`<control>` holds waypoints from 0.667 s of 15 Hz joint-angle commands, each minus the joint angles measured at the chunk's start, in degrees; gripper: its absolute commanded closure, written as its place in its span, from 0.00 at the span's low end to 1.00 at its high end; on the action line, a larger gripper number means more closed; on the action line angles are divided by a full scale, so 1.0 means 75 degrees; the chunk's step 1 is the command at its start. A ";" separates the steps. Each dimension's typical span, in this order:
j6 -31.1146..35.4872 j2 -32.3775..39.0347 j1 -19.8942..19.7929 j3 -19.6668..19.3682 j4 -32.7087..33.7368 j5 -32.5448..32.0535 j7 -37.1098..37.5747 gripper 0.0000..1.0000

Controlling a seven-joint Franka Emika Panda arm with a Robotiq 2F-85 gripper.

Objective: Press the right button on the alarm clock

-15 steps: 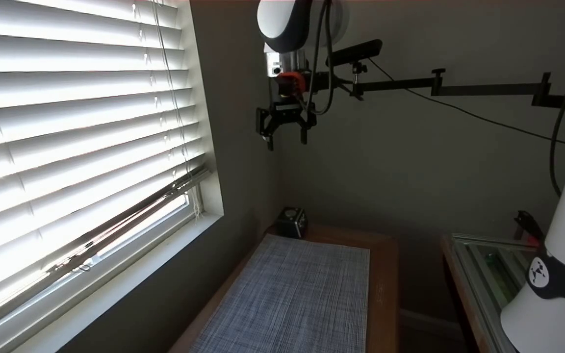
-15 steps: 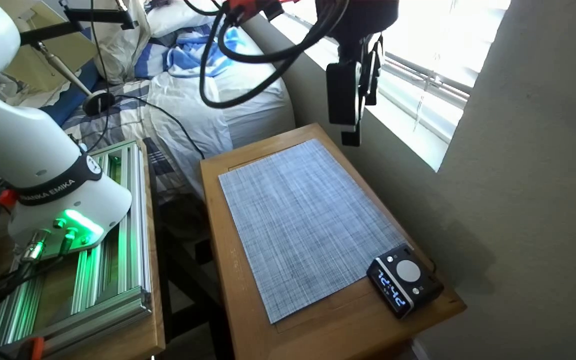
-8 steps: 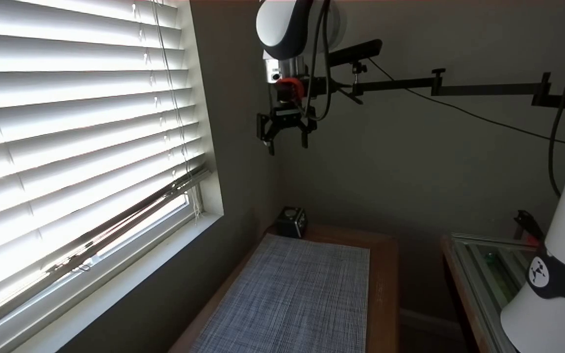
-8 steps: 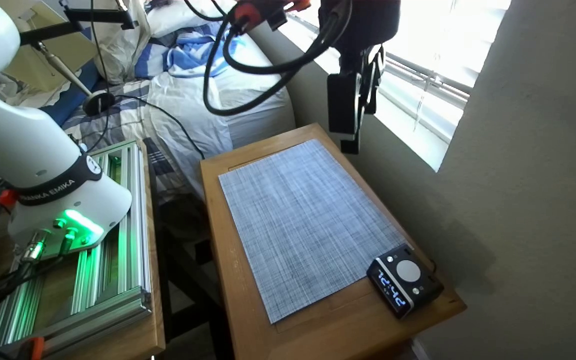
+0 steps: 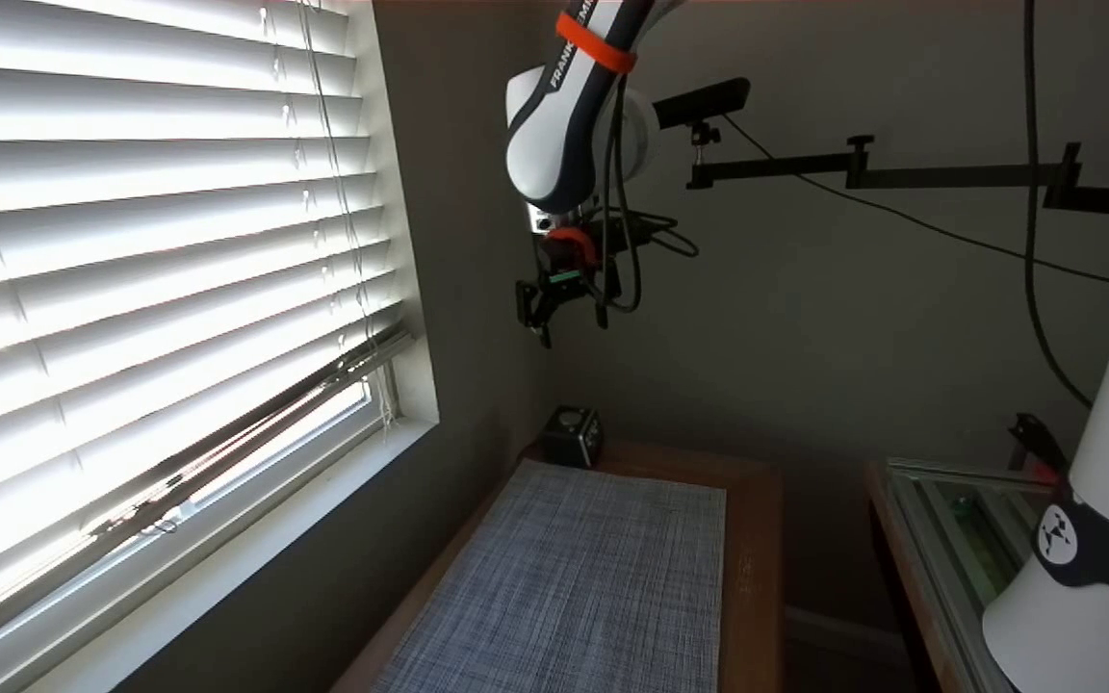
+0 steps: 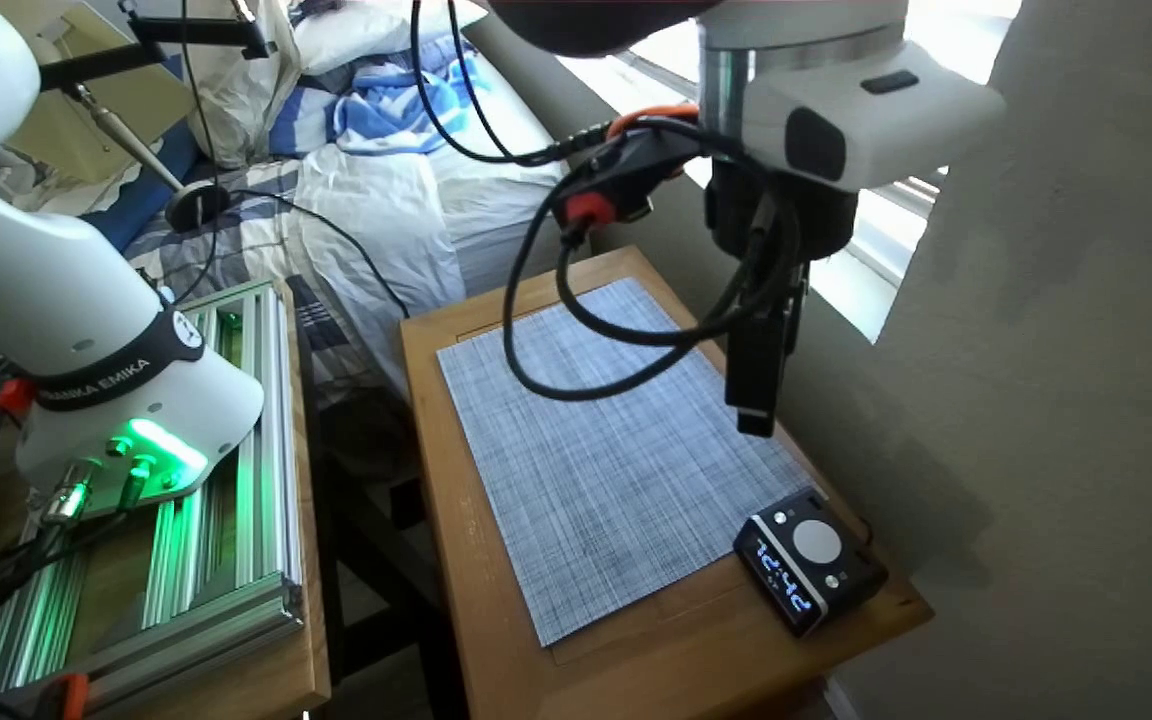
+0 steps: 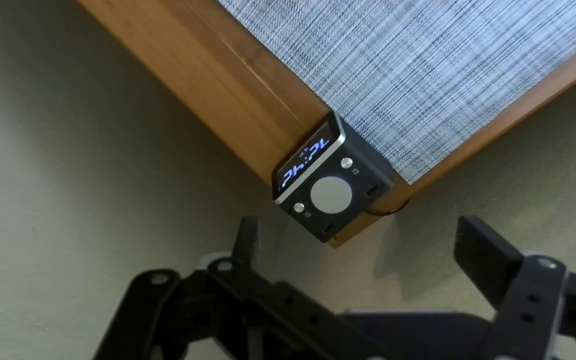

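In an exterior view, the mat (image 6: 626,480) covers much of the tabletop (image 6: 656,672), and the black clock (image 6: 808,564) sits at the mat's 4 o'clock corner. The hand (image 7: 359,226) hangs in the air, fingers (image 7: 246,241) spread: in the wrist view, one shows at the clock's 8 o'clock, the other at 4.

Alarm clock (image 7: 332,180) black, digits (image 7: 314,150) blue-white; mat (image 6: 626,470) grey, finely streaked; table (image 6: 636,670) orange-brown; end effector (image 7: 359,227) black.

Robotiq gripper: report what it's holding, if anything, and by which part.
Nothing: the Robotiq gripper is open and empty, and the digital alarm clock stands untouched below it.
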 commanded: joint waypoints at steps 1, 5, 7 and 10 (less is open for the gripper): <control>0.0416 0.0794 0.0179 -0.0274 0.0565 0.0093 -0.0153 0.00; 0.0440 0.1369 0.0131 -0.0496 0.0945 0.0163 -0.0263 0.41; 0.0478 0.1594 0.0073 -0.0610 0.1104 0.0168 -0.0388 0.55; 0.0544 0.1837 0.0000 -0.0700 0.1250 0.0226 -0.0590 0.76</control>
